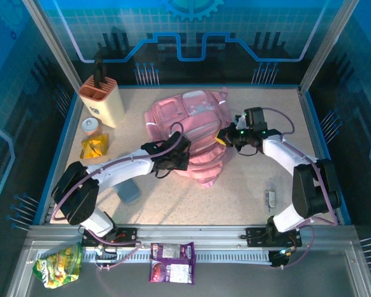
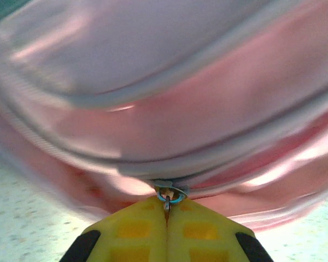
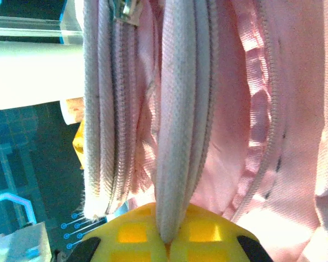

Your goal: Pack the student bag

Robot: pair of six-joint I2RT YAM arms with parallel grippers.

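Observation:
The student bag (image 1: pixel 195 120), soft and pink, lies in the middle of the table. At its near left side my left gripper (image 1: pixel 173 159) is shut, and in the left wrist view its yellow fingers (image 2: pixel 136 229) pinch a small metal zip pull (image 2: pixel 170 195) on the bag's zip line. My right gripper (image 1: pixel 225 137) is at the bag's right edge. In the right wrist view it (image 3: pixel 169 239) is shut on a fold of pale pink webbed edge (image 3: pixel 177 136) of the bag (image 3: pixel 295 109). The bag's inside is hidden.
A beige holder (image 1: pixel 102 99) with a dark handle stands at the back left, with a small jar (image 1: pixel 91 125) and a yellow packet (image 1: pixel 94 147) beside it. A grey-blue object (image 1: pixel 128 192) lies under the left arm, a small metal item (image 1: pixel 271 198) at the right. Green (image 1: pixel 59 265) and purple (image 1: pixel 172 262) snack packets lie on the front ledge.

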